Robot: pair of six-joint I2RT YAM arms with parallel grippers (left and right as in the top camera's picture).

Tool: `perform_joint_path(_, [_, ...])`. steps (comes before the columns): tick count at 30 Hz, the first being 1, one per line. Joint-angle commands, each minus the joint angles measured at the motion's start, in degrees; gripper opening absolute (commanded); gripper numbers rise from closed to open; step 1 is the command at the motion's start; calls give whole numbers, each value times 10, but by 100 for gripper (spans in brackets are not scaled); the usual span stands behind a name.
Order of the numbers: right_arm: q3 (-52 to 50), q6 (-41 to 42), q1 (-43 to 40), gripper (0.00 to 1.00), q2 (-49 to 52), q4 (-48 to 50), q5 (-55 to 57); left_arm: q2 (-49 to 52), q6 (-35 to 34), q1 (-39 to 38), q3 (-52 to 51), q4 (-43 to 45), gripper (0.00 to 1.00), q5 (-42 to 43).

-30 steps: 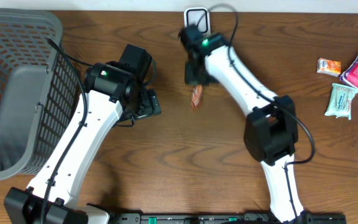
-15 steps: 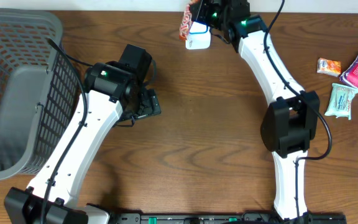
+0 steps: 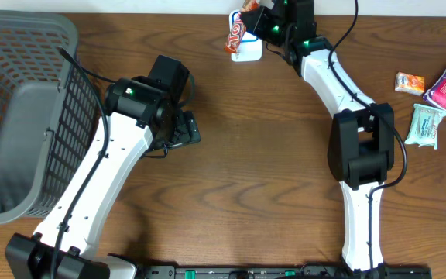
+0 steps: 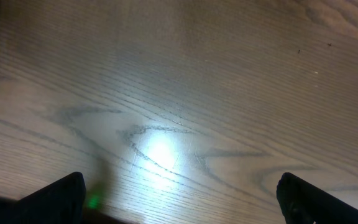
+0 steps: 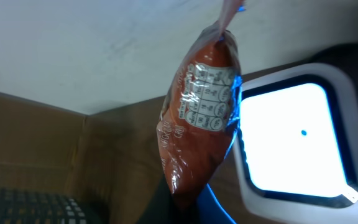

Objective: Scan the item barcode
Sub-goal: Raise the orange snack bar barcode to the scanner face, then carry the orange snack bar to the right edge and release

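**Presentation of the item to the reader.** The right gripper (image 3: 252,14) is closed tight on the body of an orange snack packet (image 5: 197,118) and holds it off the table (image 3: 269,178) at the far edge. The pinch itself shows at the bottom centre of the right wrist view. Held by the body, the packet sticks out past the fingers, which cover part of its faces. It is just beside the white scanner (image 5: 291,137): in the right wrist view it overlaps the left border of the lit window, and from overhead it lies over the scanner's left edge. A white printed panel on the packet faces the wrist camera, and whether a barcode is turned toward the window cannot be told. The packet appears nearly edge-on to the window, so the step in hand is judged to be finding a readable angle, which likely calls for a twist of the wrist and a shift toward the window's centre. The left gripper (image 3: 183,130) is spread wide and holds nothing, parked low over bare wood near the basket (image 3: 22,23), presumably to take the item once it is read. Three further packets (image 3: 427,124) lie close together at the right edge, probably awaiting their turn
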Motion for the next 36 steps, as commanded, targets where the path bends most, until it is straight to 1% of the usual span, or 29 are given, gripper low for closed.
perform_joint_path(1, [-2,-4,-13,1,7,19,-9,3,10,0,0,-2,98,-3])
perform_joint_path(3, [-2,-25,-26,1,2,39,-26,3,10,0,0,-2,98,-3])
perform_joint_path(7, [0,-26,-80,1,-28,50,-91,3,9,0,0,-2,98,-3])
perform_joint_path(9, [0,-27,-117,1,-52,-1,-100,3,9,0,0,-2,98,-3])
perform_joint_path(11, [0,-57,-153,1,-75,-69,-92,3,10,0,0,-2,98,-3])
perform_joint_path(14, [0,-131,-212,1,-113,-206,-32,3,10,0,0,-2,98,-3])
perform_joint_path(16, [0,-200,-256,1,-143,-307,56,3,9,0,0,-2,98,-3])
perform_joint_path(19, [0,-257,-296,1,-168,-383,154,3,10,0,0,-2,98,-3])
perform_joint_path(21, [0,-275,-322,1,-177,-423,211,3,10,0,0,-2,98,-3])
perform_joint_path(24, [0,-310,-353,1,-174,-473,255,3,10,0,0,-2,98,-3])
perform_joint_path(25, [-1,-315,-362,3,-171,-488,271,3,10,0,0,-2,98,-3])
perform_joint_path(26, [-2,-315,-369,7,-168,-499,279,3,10,0,0,-2,98,-3])
perform_joint_path(27, [-2,-315,-376,14,-163,-511,285,3,10,0,0,-2,98,-3])
perform_joint_path(28, [-2,-315,-382,27,-161,-520,285,3,10,0,0,-2,98,-3])
perform_joint_path(29, [-2,-315,-388,50,-157,-526,285,3,10,0,0,-2,98,-3])
perform_joint_path(30, [-2,-315,-393,81,-157,-534,285,3,10,0,0,-2,98,-3])
perform_joint_path(31, [-2,-315,-396,99,-157,-538,285,3,9,0,0,-2,98,-3])
perform_joint_path(34, [-2,-289,-408,99,-166,-564,263,3,10,0,0,-2,98,-3])
perform_joint_path(36, [-2,-271,-411,99,-180,-591,229,3,10,0,0,-2,98,-3])
